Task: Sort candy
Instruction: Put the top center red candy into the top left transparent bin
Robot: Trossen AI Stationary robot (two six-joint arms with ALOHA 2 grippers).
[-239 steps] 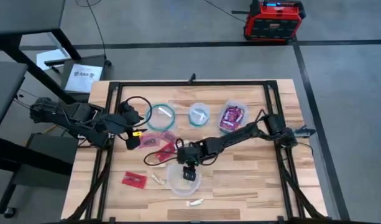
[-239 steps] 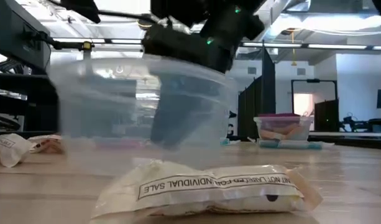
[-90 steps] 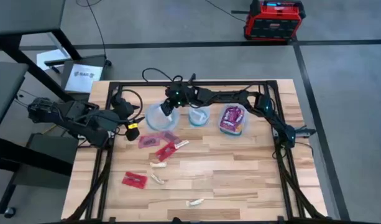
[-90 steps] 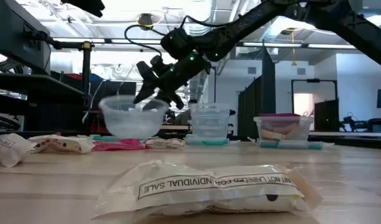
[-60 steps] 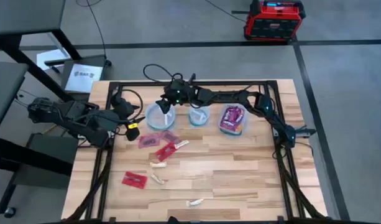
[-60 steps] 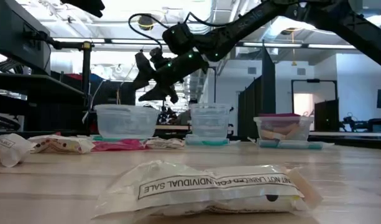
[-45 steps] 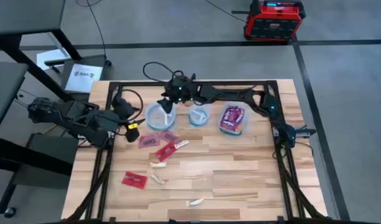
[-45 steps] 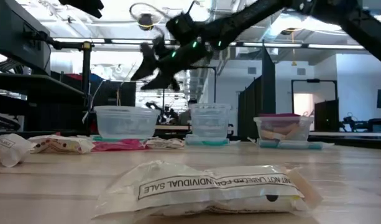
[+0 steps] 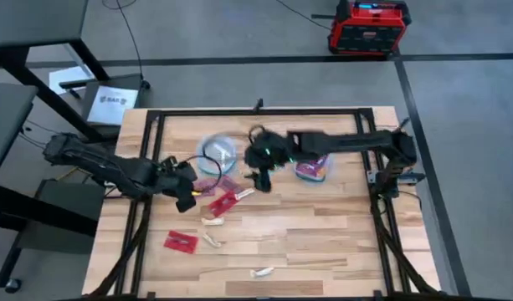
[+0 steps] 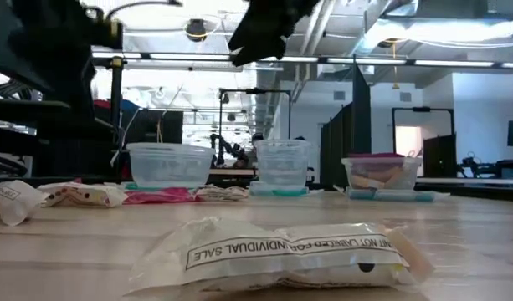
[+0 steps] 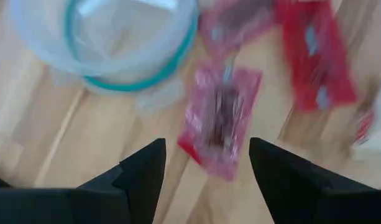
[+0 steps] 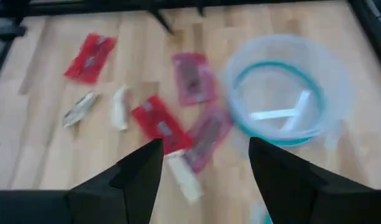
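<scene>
1. Right end effector (image 9: 258, 178) released, empty, pulled back from the round tub (image 9: 217, 150) to mid-counter.
2. Left end effector (image 9: 187, 199) released, now above the pink packet (image 11: 220, 118).
3. Tub set down far-left; candy (image 9: 181, 242) remains scattered nearer, sorting barely begun.

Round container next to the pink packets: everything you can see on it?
The round container is a clear plastic tub on a teal-edged lid, upright on the wooden table in the back row, left of two other tubs. The right wrist view shows thin white strips lying on the lid beneath it. Pink packets lie on the table close beside it; whether any touches it is unclear. Neither gripper holds it: the left gripper hovers open over the nearest packet.
</scene>
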